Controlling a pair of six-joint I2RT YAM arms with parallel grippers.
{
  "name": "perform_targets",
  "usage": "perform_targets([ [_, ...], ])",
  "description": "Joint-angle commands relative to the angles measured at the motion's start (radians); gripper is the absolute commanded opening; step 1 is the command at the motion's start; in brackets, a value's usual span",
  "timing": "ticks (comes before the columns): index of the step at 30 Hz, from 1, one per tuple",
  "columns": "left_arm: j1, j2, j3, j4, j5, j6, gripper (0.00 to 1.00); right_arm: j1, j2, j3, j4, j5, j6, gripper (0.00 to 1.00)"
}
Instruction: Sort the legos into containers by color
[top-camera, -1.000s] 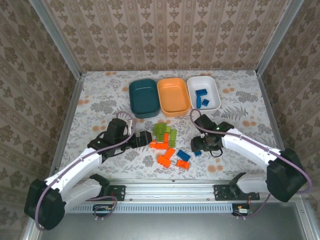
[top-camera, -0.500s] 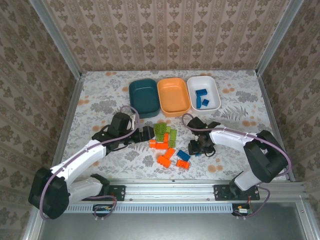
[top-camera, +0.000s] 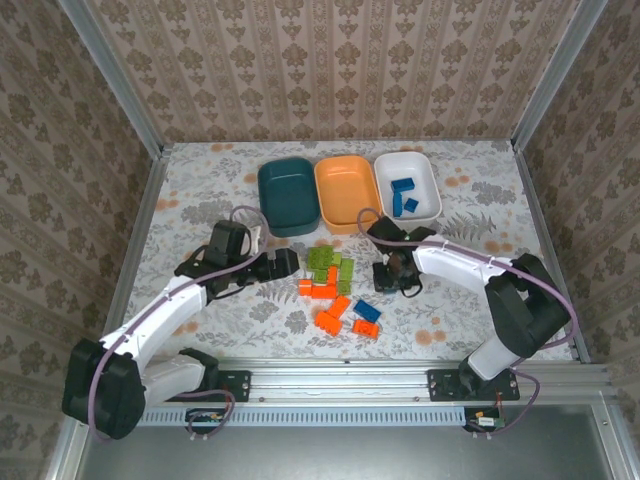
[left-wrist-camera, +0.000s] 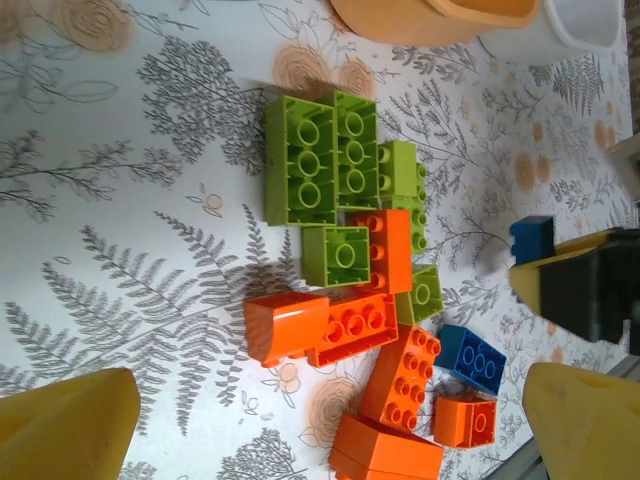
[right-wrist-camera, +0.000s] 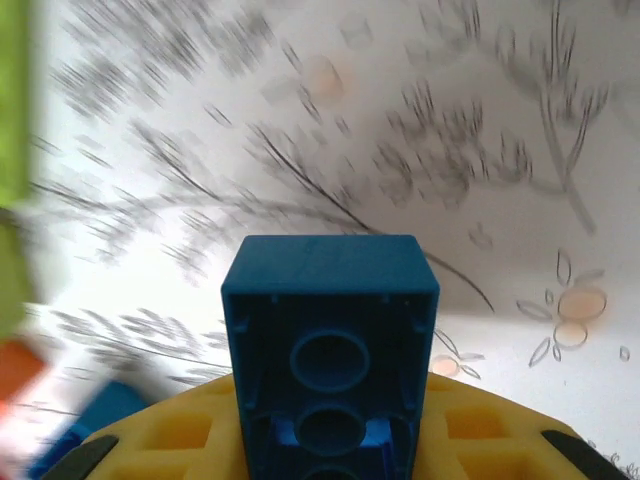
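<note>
Right gripper (top-camera: 393, 272) clamped on blue brick (right-wrist-camera: 330, 330) | left gripper (top-camera: 284, 264) spread wide, empty, beside lego pile (left-wrist-camera: 350, 270) | three blue bricks (top-camera: 403, 195) in white bin (top-camera: 430, 170)

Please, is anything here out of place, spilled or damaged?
Nothing is spilled or broken. There are only small oddities: in the pile, two large green bricks show their hollow undersides, and one orange brick seems to lie on its side.

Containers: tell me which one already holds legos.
The white container, rightmost of the three, holds blue legos; the teal container and the orange container hold none.
</note>
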Motion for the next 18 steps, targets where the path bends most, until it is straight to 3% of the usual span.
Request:
perform_targets([
  [1,0.029,-0.026,0.018,-0.033,0.054,0.047,1.0,-0.026,-0.044,0.121,-0.064,0.03,0.005,0.28],
  [9,0.071,-0.064,0.025,-0.091,0.068,0.095,1.0,-0.172,0.1,0.521,-0.063,0.073,-0.044,0.28],
  [18,0.094,-0.061,0.013,-0.104,0.059,0.104,1.0,-0.29,0.472,0.91,-0.017,0.16,-0.08,0.29],
])
